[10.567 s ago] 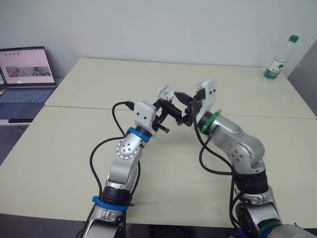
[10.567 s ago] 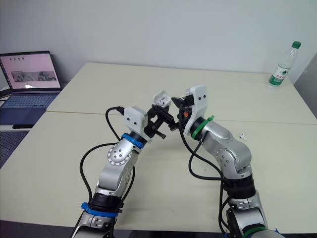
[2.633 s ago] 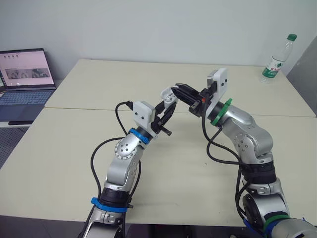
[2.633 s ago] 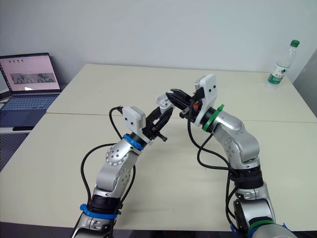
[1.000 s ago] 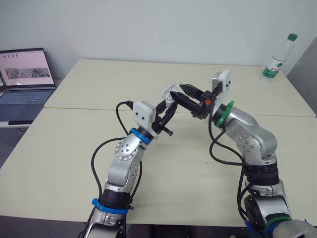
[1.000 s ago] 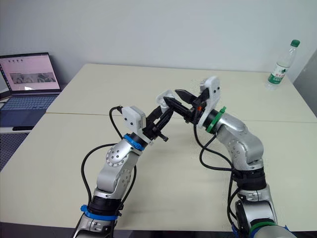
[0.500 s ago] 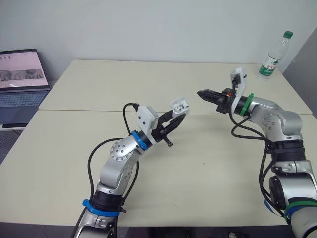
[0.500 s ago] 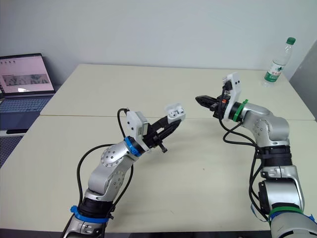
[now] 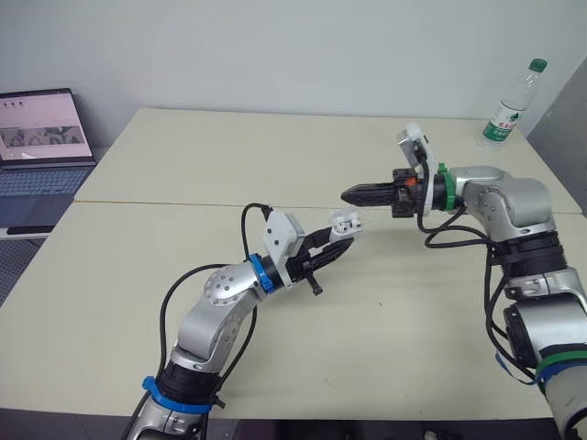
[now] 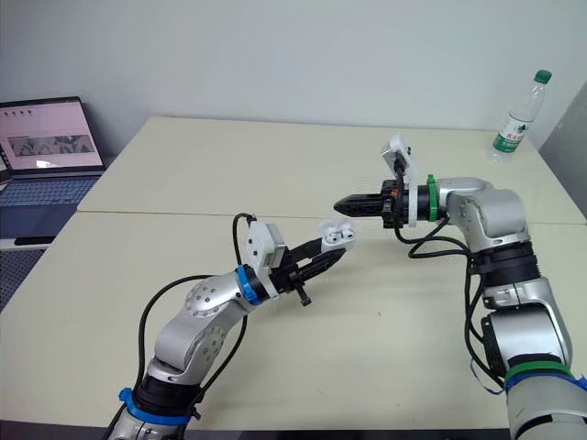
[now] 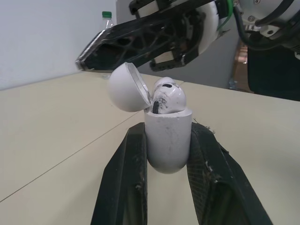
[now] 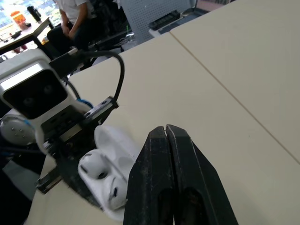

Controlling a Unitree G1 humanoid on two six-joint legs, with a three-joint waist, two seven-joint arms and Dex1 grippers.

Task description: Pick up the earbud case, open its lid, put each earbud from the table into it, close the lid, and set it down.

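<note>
Matte cream tabletop runs under both arms, split by a thin seam across its middle. Above it, just on the near side of that seam, the left gripper is clamped on the lower half of the earbud case. One black finger presses each flank, holding the case upright and clear of the surface. Its lid is tipped back on the hinge, and two earbuds sit in the wells. The one seen from the left wrist looks to stand a little proud, though that is hard to judge. The right gripper hangs just right of and above the case, its two fingers pressed together into one blunt point, carrying nothing.

Closing the lid seems to be the step in hand, and the risks lie there. The case is a glossy white pebble with a rounded base and smooth sides. A push from that hard point that lands off the hinge line could twist the case between the fingers or squirt it out. The domed, slick lid may let the tip skid off. If an earbud is not fully home, the lid could jam or lever it loose.

Farther out, a laptop stands open at the far left. A clear plastic water bottle with a green cap stands at the far right, well apart from the work.
</note>
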